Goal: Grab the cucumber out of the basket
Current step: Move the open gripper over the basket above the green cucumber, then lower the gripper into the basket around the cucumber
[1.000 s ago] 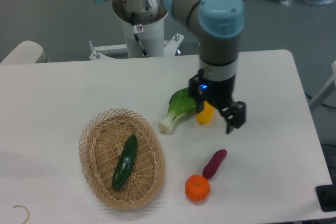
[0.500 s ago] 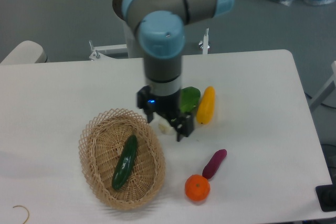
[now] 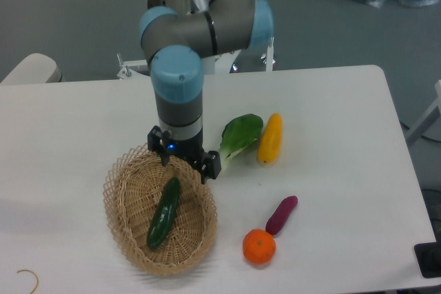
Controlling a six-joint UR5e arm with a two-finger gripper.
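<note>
We saw a white counter point(image 3: 89, 122) carrying an oval wicker basket point(image 3: 121, 224) at its front left. A bok choy point(image 3: 241, 135) lay just beside a yellow vegetable point(image 3: 270, 138) near the middle. Nearer the front lay a purple piece point(image 3: 281, 214) and, close by, an orange point(image 3: 259, 246).

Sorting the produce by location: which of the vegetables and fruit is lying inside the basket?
Only the dark green cucumber lies in the wicker basket. The bok choy, yellow vegetable, purple piece and orange sit on the table.
</note>
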